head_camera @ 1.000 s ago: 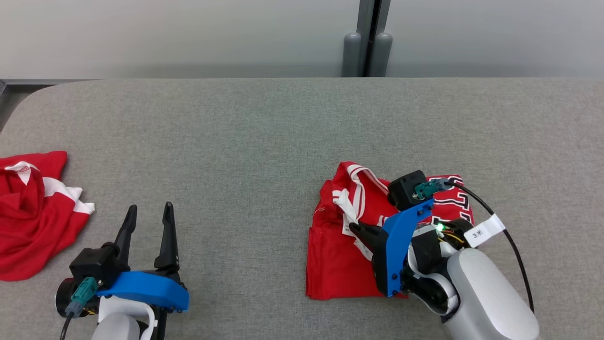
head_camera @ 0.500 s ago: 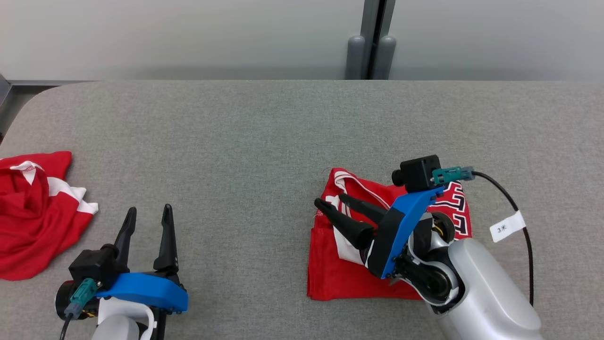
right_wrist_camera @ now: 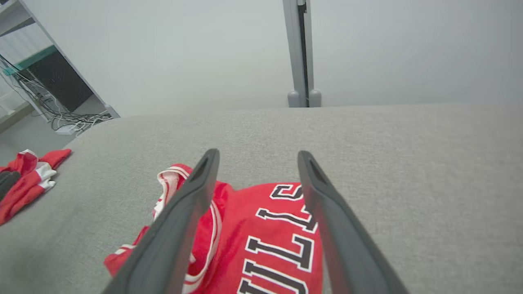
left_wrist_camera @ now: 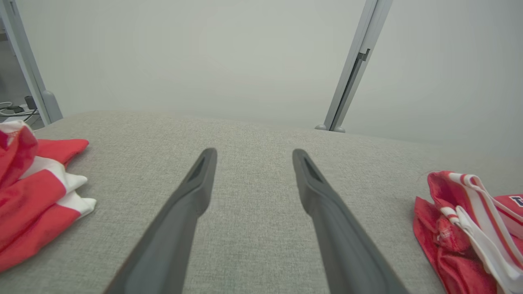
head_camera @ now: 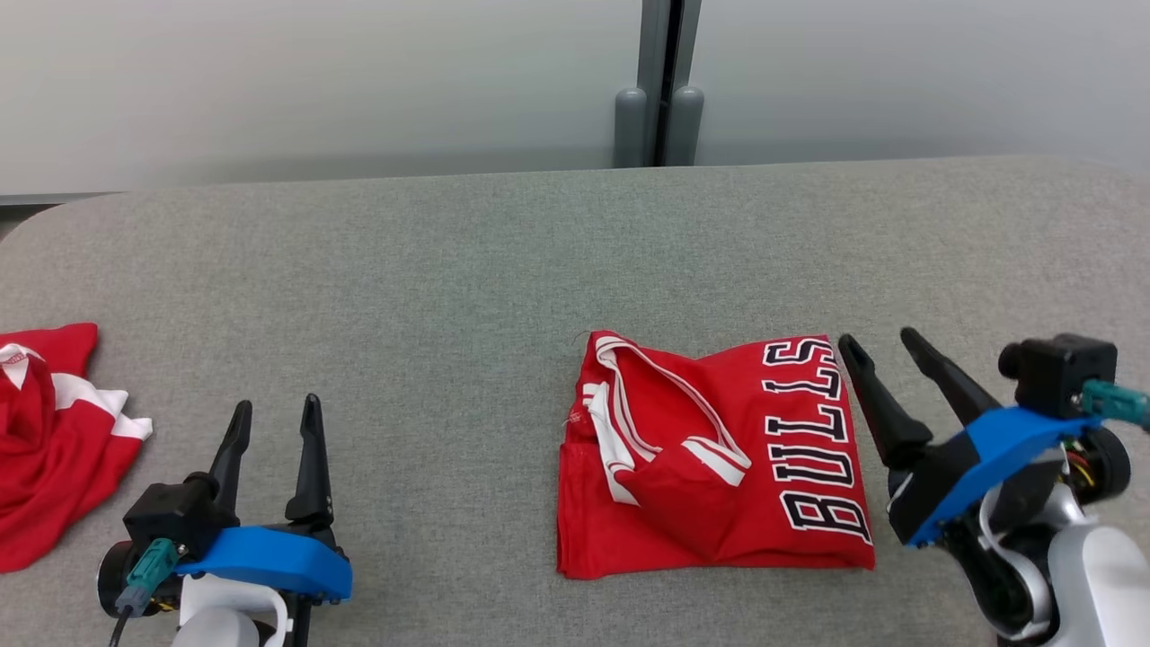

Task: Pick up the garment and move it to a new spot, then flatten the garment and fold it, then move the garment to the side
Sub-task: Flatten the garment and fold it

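At the right side of the head view, the right gripper now stands just beside the jersey's right edge with its two dark fingers spread wide and nothing between them. A second ago it was pinched shut low over the cloth. Half a second ago it had already opened above it, and since then the arm has drawn back off the garment to the right. The head camera has also turned a little, so the shift of the whole picture is not the cloth moving.

With the arm gone, the red Bulls jersey lies uncovered on the grey fabric table, right of the middle. It is a rough folded rectangle, with white-trimmed neck and armhole bands bunched on its left half and the dark lettering plain on its right.

The left gripper rests at the lower left, fingers apart and empty, between the jersey and a second red-and-white garment crumpled at the table's left edge.

By my reading the fold has just been let go — what remains is straightening the bunched part before carrying the jersey to the side, and the loose neck bands may spill if the grip takes only the top layer.
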Tool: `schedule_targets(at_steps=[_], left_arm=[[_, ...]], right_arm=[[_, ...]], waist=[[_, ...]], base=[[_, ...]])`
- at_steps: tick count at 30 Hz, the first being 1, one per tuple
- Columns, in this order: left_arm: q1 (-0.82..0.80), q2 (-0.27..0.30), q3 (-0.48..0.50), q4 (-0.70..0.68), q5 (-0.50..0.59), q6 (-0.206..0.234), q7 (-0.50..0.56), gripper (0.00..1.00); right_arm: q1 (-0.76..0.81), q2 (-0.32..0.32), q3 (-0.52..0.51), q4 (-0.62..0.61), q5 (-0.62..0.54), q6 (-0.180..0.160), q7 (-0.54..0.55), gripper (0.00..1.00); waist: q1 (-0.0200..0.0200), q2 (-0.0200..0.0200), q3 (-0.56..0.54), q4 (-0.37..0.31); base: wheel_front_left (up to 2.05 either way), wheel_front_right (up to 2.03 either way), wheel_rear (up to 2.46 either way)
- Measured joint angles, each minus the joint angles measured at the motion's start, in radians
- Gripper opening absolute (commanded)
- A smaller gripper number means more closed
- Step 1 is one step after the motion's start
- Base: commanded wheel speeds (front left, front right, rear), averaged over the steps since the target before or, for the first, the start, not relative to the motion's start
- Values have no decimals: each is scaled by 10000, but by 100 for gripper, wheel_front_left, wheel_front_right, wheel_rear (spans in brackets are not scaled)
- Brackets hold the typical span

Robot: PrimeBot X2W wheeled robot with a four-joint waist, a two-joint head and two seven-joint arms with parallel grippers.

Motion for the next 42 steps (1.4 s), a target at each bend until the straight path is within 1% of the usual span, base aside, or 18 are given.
schedule_targets(at_steps=[2, 5, 6, 7, 8, 10, 11, 15, 19, 24, 28, 31, 34, 36, 38, 40, 42], left_arm=[[1, -10, -8, -13, 4, 0, 0, 100], [1, -17, -35, -21, 12, -2, 0, 100], [1, -17, -44, -17, 12, -2, 0, 100], [1, -19, -54, -17, 13, -2, 0, 100], [-1, -17, -58, -17, 13, -4, 0, 100], [-7, -13, -67, -13, 12, -12, 0, 100], [-24, -10, -88, -8, 12, -17, 0, 100], [-110, -10, -217, 63, 46, -54, 0, 100], [-212, -2, -307, 102, 58, -61, 0, 100], [-209, 15, -293, 117, 4, -81, 0, 100], [-208, 12, -251, 119, -6, -81, 0, 100], [-207, 4, -215, 115, -6, -82, 0, 100], [-191, -2, -151, 105, -6, -82, 0, 100], [-171, -12, -138, 94, -6, -82, 0, 100], [-138, -13, -125, 84, -4, -82, 0, 100], [-129, -13, -125, 71, 6, -82, 0, 100], [-129, -19, -128, 65, 31, -82, 0, 100]], right_arm=[[419, 2, -249, 104, -560, 0, -236, 100], [790, 107, -334, 562, -1283, 0, -669, 100], [854, 138, -280, 779, -1486, 0, -798, 95], [875, 192, -198, 1037, -1664, 0, -955, 44], [868, 221, -54, 1273, -1883, 0, -1118, 0], [764, 314, 320, 1835, -2163, 0, -1388, 0], [549, 410, 798, 2468, -2359, 0, -1616, 0], [53, 564, 2052, 3691, -2456, 0, -1609, 0], [-520, 683, 3574, 4334, -1948, 0, -1749, 0], [-874, 713, 5394, 4842, -1116, 0, -1465, 0], [-1092, 729, 6380, 4957, -182, 0, -1300, 0], [-1295, 727, 6441, 4730, 479, 0, -1478, 0], [-1485, 731, 6019, 4339, 790, 0, -1799, 0], [-1542, 612, 5521, 4134, 686, 0, -1870, 0], [-1668, 334, 4916, 4056, 324, 2, -1712, 0], [-1747, 36, 4303, 4038, -119, 0, -1346, 0], [-1801, -201, 4059, 4067, -523, 0, -779, 0]], waist=[[0, 0, -16, -40], [0, 0, -10, -63], [0, 0, -1, -66], [0, 0, 10, -67], [0, 0, 24, -68], [0, 0, 53, -62], [0, 0, 71, -37], [0, 0, 66, 144], [0, 0, 77, 288], [0, 0, 63, 367], [1, 0, 76, 387], [1, 0, 80, 380], [1, 0, 56, 341], [1, 0, 28, 316], [1, 0, -3, 300], [1, 0, -24, 295], [1, 0, -34, 307]], base=[[0, 0, 0], [0, 0, 0], [0, 0, 0], [0, 0, 0], [0, 0, 0], [0, 0, 0], [0, 0, 0], [0, 0, 0], [0, 0, 0], [0, 0, 0], [0, 0, 0], [0, 0, 0], [0, 0, 0], [0, 0, 0], [0, 0, 0], [0, 0, 0], [0, 0, 0]])
